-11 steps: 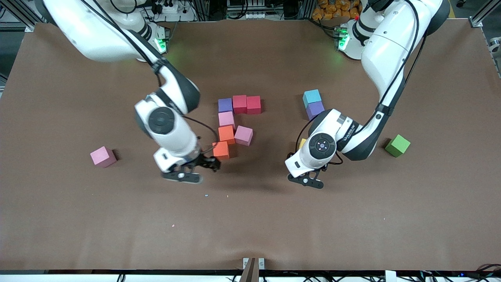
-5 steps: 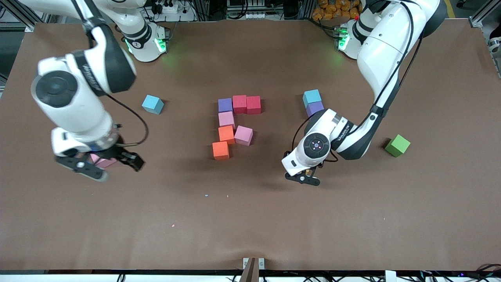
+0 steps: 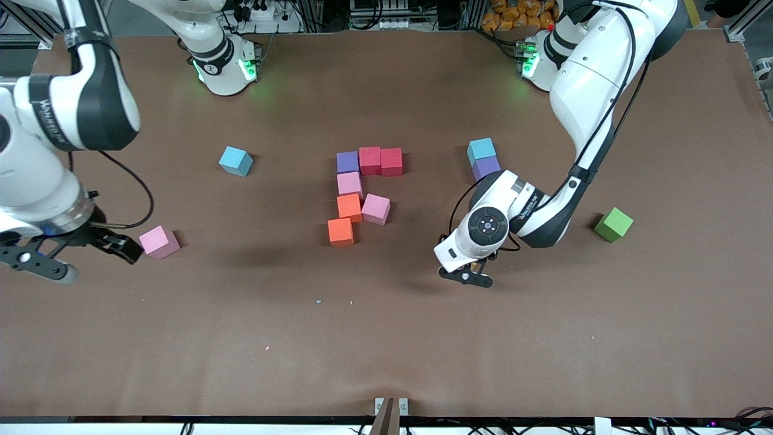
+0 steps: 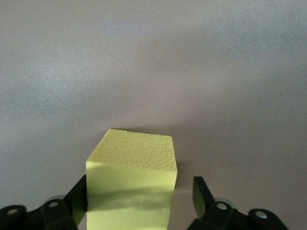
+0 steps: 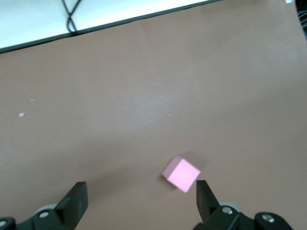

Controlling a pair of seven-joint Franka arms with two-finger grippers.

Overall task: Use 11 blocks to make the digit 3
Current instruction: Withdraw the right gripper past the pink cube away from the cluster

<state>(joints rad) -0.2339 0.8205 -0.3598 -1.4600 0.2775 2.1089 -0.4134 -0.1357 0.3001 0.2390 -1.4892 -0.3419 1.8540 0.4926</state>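
Swinging away from the cluster, the right claw now hangs wide open and empty at the surface's nine o'clock edge, just beside a lone pink block. Around a matte yellow cube, the left claw is closing, its jaws not gripping yet.
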